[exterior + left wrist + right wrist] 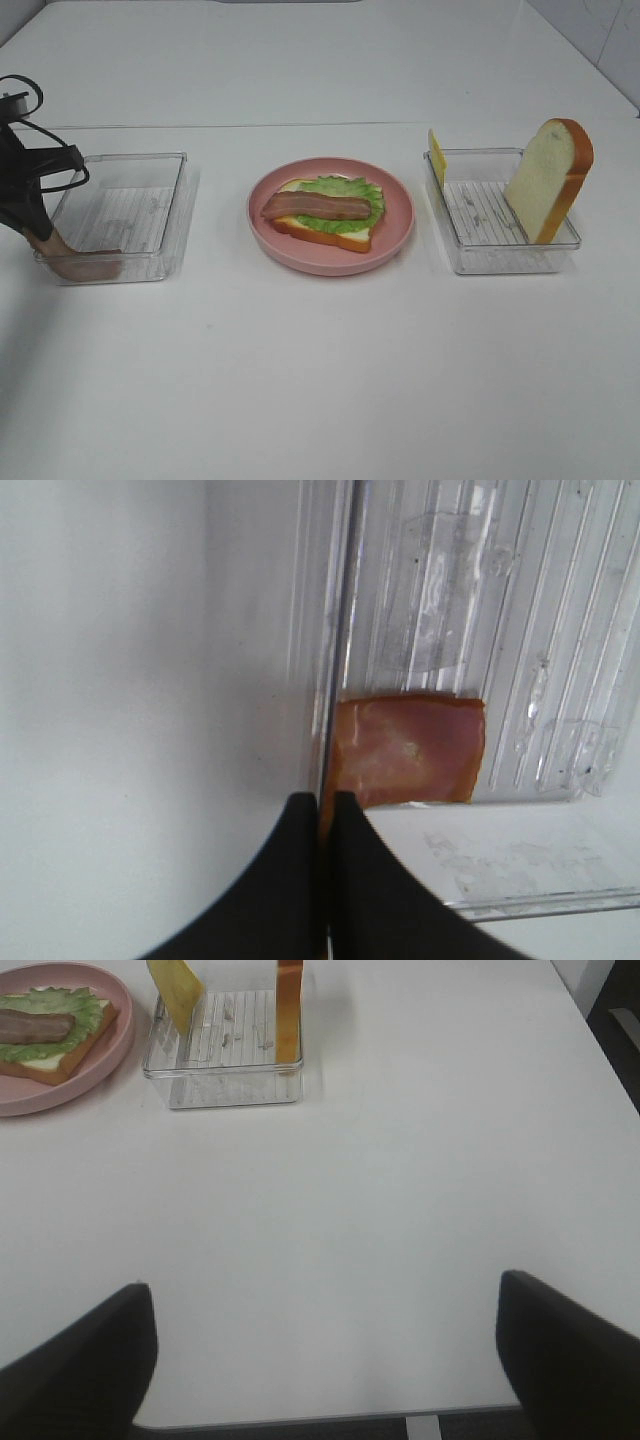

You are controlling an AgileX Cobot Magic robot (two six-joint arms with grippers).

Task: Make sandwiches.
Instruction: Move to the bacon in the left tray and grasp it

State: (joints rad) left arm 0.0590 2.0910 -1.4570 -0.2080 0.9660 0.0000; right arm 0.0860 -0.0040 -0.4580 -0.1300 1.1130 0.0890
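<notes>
A partly built sandwich [325, 212] lies on the round pink plate [400, 215]: one bread slice, green lettuce and a brown bacon strip on top. My left gripper [44, 238] reaches into the near left corner of the left clear tray [150, 190]. In the left wrist view its black fingers [295, 880] are shut [322, 810] on the edge of a second bacon strip [410, 750], beside the tray wall. A bread slice [548, 180] and a yellow cheese slice [436, 157] stand upright in the right clear tray [480, 255]. My right gripper [330, 1360] is open and empty over bare table.
The right wrist view shows the plate [112, 1045], the sandwich [45, 1032] and the right tray [225, 1080] well ahead of the gripper. A seam [300, 125] crosses the white table behind the trays. The table's right edge [575, 1020] lies well away from the right tray.
</notes>
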